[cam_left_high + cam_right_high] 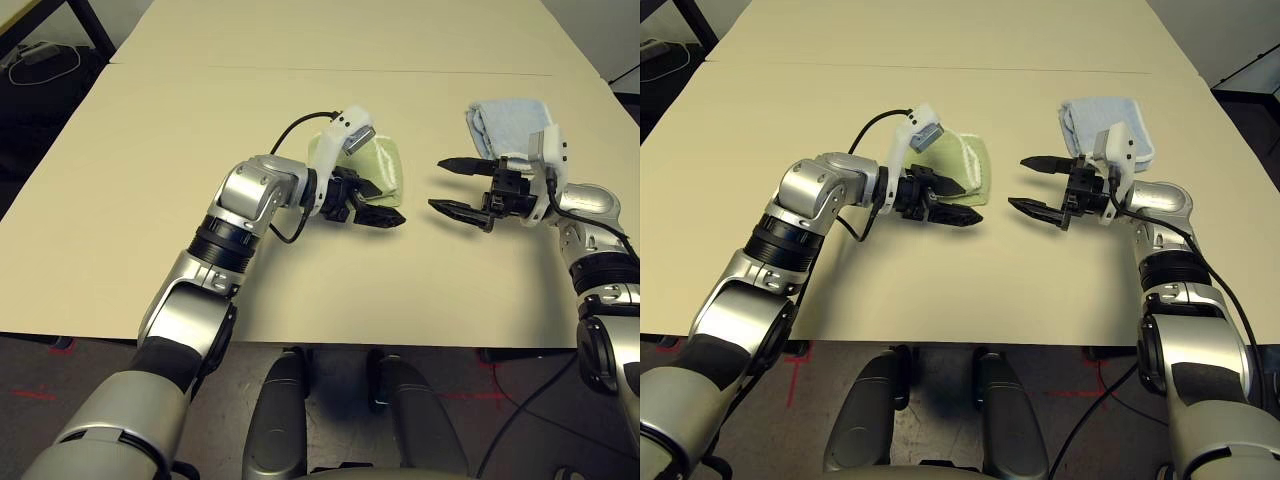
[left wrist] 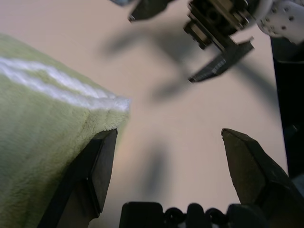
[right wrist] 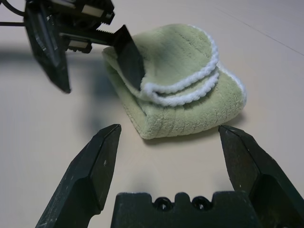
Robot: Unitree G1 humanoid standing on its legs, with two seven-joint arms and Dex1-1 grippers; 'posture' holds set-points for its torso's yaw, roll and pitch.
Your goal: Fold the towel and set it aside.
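Note:
The towel, light green with white stitched edging, lies folded into a small thick bundle on the table, also seen close up in the right wrist view. My left gripper is open at the towel's near right corner. One of its fingers rests against the towel's edge and the other hangs over bare table. My right gripper is open a short way to the right of the towel, pointing at it with nothing between its fingers.
A pale blue folded towel lies just behind my right wrist. The beige table has a seam across its far part, and bare room lies to the left and in front. Dark bags and cables lie on the floor beyond the far left corner.

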